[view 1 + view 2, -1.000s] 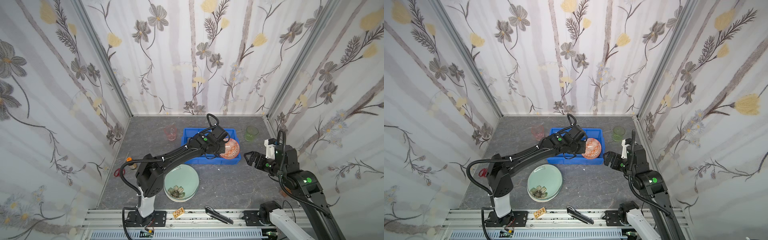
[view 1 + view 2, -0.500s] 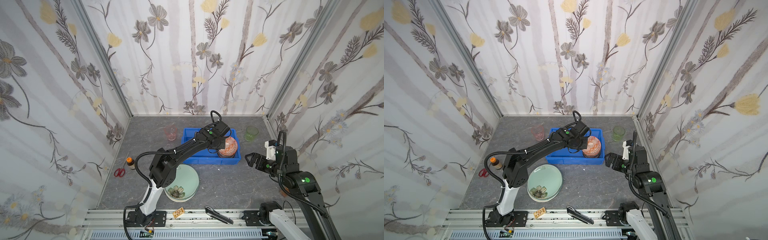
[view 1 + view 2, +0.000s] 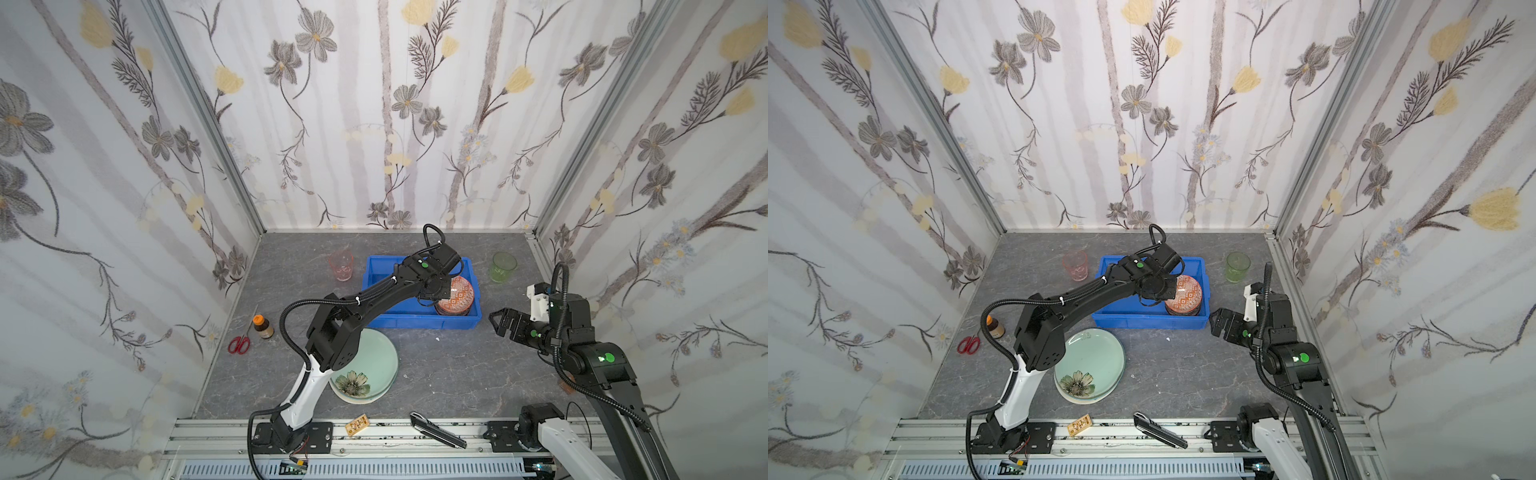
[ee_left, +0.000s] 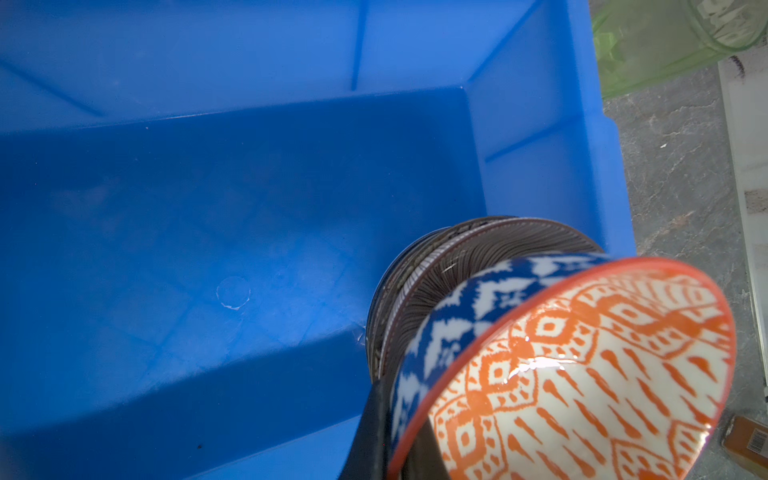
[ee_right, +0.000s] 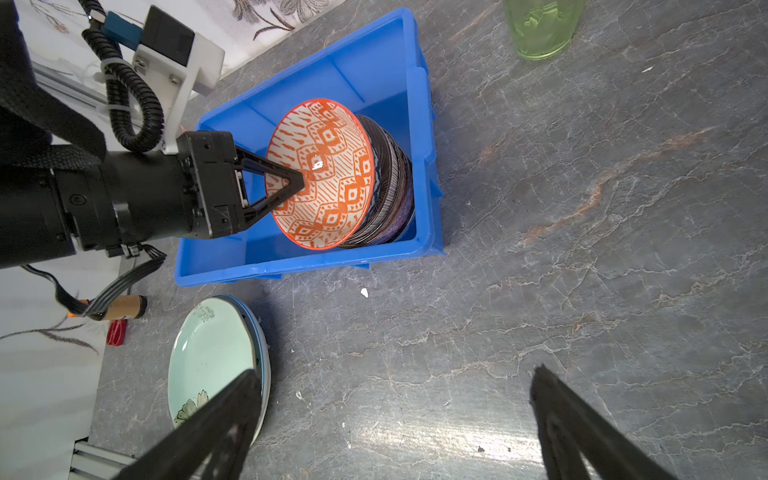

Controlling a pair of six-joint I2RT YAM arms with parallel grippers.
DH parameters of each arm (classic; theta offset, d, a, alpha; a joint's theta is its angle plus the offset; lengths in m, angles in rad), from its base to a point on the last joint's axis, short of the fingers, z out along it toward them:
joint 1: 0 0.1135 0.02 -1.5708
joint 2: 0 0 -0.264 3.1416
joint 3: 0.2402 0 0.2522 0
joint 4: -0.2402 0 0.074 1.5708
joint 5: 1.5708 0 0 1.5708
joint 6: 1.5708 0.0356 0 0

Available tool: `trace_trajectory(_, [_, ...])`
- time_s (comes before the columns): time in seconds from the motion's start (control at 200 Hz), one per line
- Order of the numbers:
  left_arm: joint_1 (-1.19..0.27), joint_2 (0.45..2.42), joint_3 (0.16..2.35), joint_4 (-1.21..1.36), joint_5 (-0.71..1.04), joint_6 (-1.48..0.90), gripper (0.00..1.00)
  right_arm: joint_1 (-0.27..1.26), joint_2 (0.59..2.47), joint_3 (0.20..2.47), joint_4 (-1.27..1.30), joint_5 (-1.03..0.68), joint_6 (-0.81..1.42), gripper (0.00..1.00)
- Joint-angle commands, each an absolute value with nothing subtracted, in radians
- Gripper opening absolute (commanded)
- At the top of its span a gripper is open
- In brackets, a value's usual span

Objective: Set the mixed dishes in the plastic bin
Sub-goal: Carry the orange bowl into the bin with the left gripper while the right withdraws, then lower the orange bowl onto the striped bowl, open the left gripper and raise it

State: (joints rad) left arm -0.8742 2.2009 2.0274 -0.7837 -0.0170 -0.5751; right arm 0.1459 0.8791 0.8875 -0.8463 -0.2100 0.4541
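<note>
The blue plastic bin (image 3: pixel 415 323) (image 3: pixel 1142 322) (image 4: pixel 249 187) (image 5: pixel 419 124) stands at the back middle. In its right end a tilted stack of bowls leans: the orange bowl (image 3: pixel 457 295) (image 3: pixel 1187 293) (image 4: pixel 582 374) (image 5: pixel 324 174) in front, blue-white on its outside, then dark bowls behind it. My left gripper (image 3: pixel 440 297) (image 3: pixel 1169 291) (image 4: pixel 399 399) (image 5: pixel 301 178) is shut on the orange bowl's rim. My right gripper (image 3: pixel 500 322) (image 3: pixel 1219 322) (image 5: pixel 395 374) hovers open and empty right of the bin. The pale green plate (image 3: pixel 370 365) (image 3: pixel 1096 361) (image 5: pixel 208 357) tops a plate stack in front.
A pink tumbler (image 3: pixel 341 268) (image 3: pixel 1075 266) stands left of the bin, a green tumbler (image 3: pixel 504 267) (image 3: pixel 1238 267) (image 5: pixel 540 29) to its right. Red scissors (image 3: pixel 239 344) and a brown bottle (image 3: pixel 262 326) sit by the left wall. A black tool (image 3: pixel 436 430) lies on the front rail.
The left arm's elbow swung to the right and the orange bowl shifted slightly further inside the bin. The right arm has hardly moved.
</note>
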Motion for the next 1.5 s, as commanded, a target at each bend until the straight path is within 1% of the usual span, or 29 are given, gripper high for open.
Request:
trace_trajectory(0.0, [-0.873, 2.213, 2.058, -0.775, 0.01, -0.578, 0.0, 0.143, 0.882, 0.881, -0.806, -0.219, 0.443, 1.0])
trace_trajectory(0.225, [-0.873, 2.224, 2.08, -0.775, 0.02, -0.581, 0.0, 0.137, 0.879, 0.869, -0.805, -0.221, 0.442, 1.0])
trace_trajectory(0.5, [-0.873, 2.219, 2.046, -0.776, 0.013, -0.579, 0.0, 0.132, 0.882, 0.861, -0.799, -0.23, 0.439, 1.0])
trace_trajectory(0.565, [-0.873, 2.215, 2.043, -0.776, 0.014, -0.577, 0.07, 0.13, 0.882, 0.86, -0.798, -0.232, 0.439, 1.0])
trace_trajectory(0.899, [-0.873, 2.212, 2.045, -0.776, 0.007, -0.574, 0.22, 0.126, 0.88, 0.861, -0.798, -0.243, 0.439, 1.0])
trace_trajectory(1.014, [-0.873, 2.205, 2.044, -0.776, 0.018, -0.577, 0.31, 0.123, 0.876, 0.859, -0.798, -0.243, 0.439, 1.0])
trace_trajectory(1.239, [-0.873, 2.183, 2.045, -0.776, 0.023, -0.579, 0.43, 0.121, 0.881, 0.851, -0.793, -0.251, 0.439, 1.0])
trace_trajectory(1.494, [-0.876, 2.17, 2.045, -0.778, 0.03, -0.582, 0.52, 0.12, 0.876, 0.854, -0.795, -0.252, 0.439, 1.0])
